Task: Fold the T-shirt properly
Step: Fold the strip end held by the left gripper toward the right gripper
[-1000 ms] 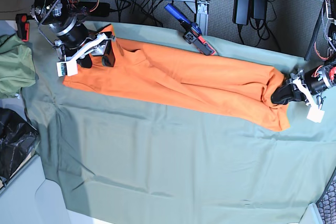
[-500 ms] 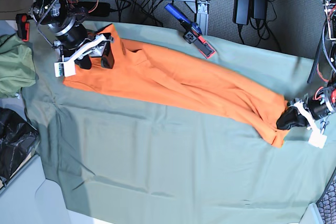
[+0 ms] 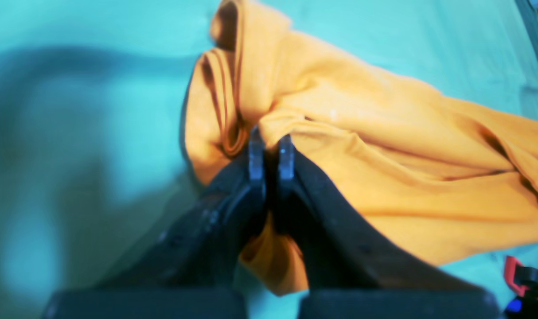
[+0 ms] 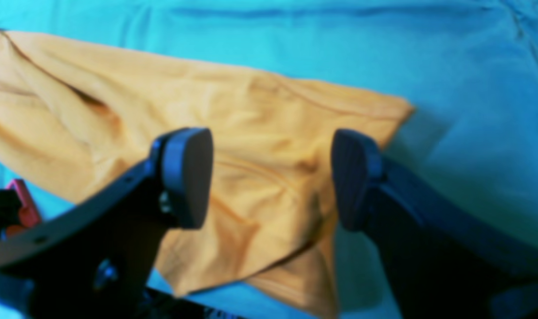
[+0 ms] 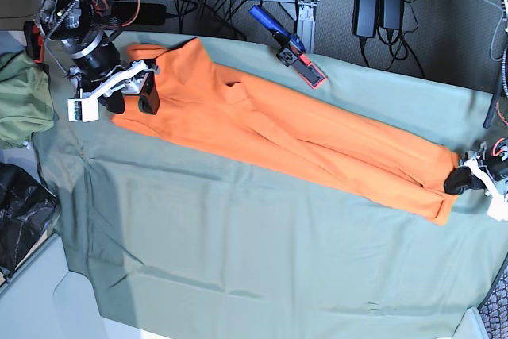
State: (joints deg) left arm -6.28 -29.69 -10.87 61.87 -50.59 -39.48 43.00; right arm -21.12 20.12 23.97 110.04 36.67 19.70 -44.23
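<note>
Here the left gripper (image 3: pixel 267 153) has its fingers clamped on the T-shirt's (image 5: pixel 302 136) bunched end; the right gripper (image 4: pixel 269 177) holds its fingers apart, the cloth lying on the table (image 5: pixel 238 252) between and beneath them.

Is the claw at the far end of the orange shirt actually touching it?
Touching. In the left wrist view, the left gripper has its jaws nearly closed with a fold of the T-shirt pinched between them.

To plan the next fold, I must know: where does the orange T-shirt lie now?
In the base view the T-shirt stretches diagonally across the table cloth, from the right gripper at upper left to the left gripper at right.
</note>
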